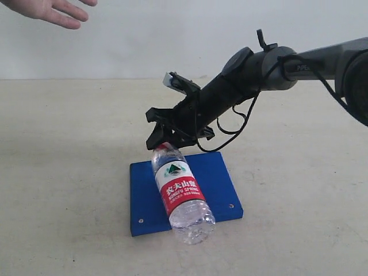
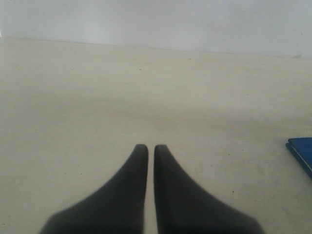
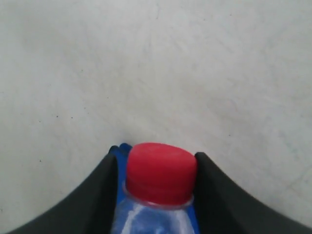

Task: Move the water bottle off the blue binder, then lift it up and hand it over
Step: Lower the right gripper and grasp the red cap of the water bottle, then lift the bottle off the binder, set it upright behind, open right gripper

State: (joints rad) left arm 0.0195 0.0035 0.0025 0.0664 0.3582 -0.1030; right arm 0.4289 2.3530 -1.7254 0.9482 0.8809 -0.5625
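The water bottle (image 1: 179,190) is clear, with a red-and-white label and a red cap (image 3: 161,173). It slants over the blue binder (image 1: 218,178), cap end raised, and its base reaches past the binder's front edge. My right gripper (image 1: 167,141) is closing on the cap, one finger on each side (image 3: 157,154). A sliver of the binder (image 3: 120,151) shows behind the cap. My left gripper (image 2: 146,146) is shut on nothing, well above bare table, with a binder corner (image 2: 302,148) off to its side. The exterior view does not show the left gripper.
A person's open hand (image 1: 52,10) reaches in at the top left of the exterior view. The beige table (image 1: 69,172) runs back to a white wall (image 1: 144,34). The right arm (image 1: 270,66) stretches in from the right.
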